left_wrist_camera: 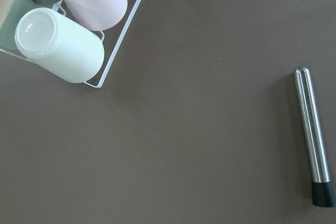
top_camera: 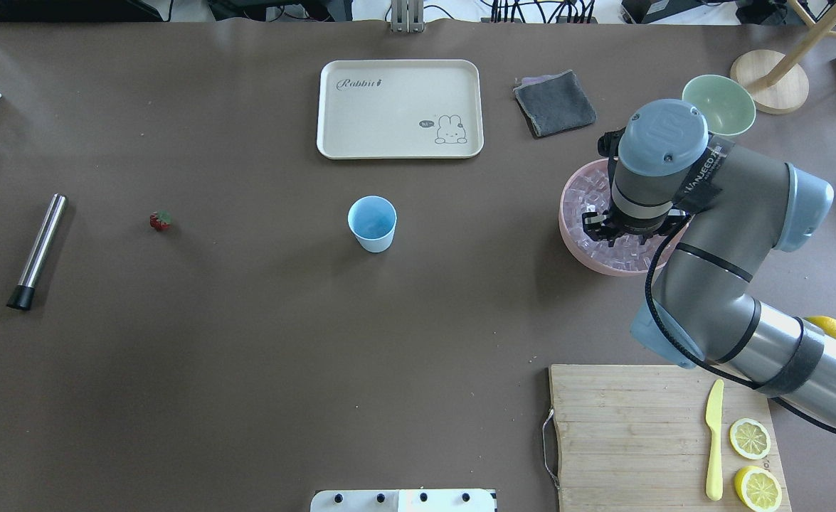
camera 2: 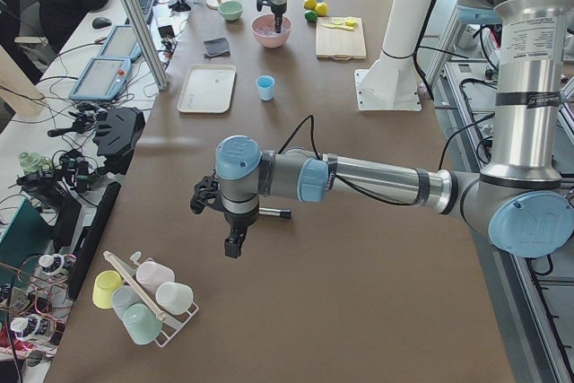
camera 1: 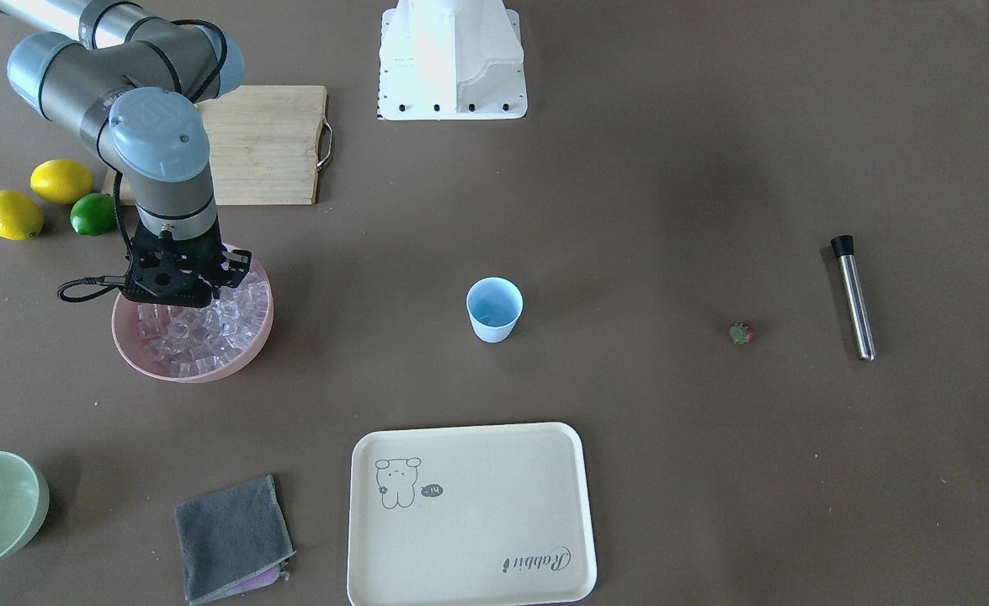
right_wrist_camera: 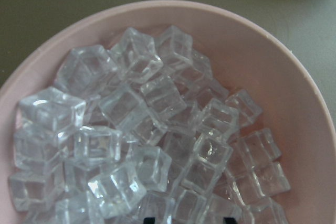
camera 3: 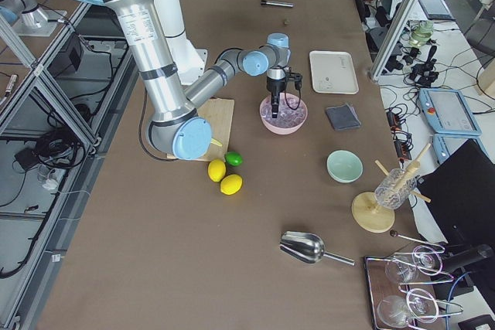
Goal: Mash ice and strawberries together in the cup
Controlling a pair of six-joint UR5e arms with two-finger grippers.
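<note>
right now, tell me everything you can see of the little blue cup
The cup is small, tapered and handleless, light blue inside and paler outside, and looks like plastic. It stands upright with its mouth up and looks empty. It sits alone on the brown table near the middle, between the strawberry and the pink bowl, with the tray beyond it on the side away from the robot. Only the table touches it.

Glassy ice (right_wrist_camera: 131,124); smooth matt bowl (right_wrist_camera: 296,114)
</note>
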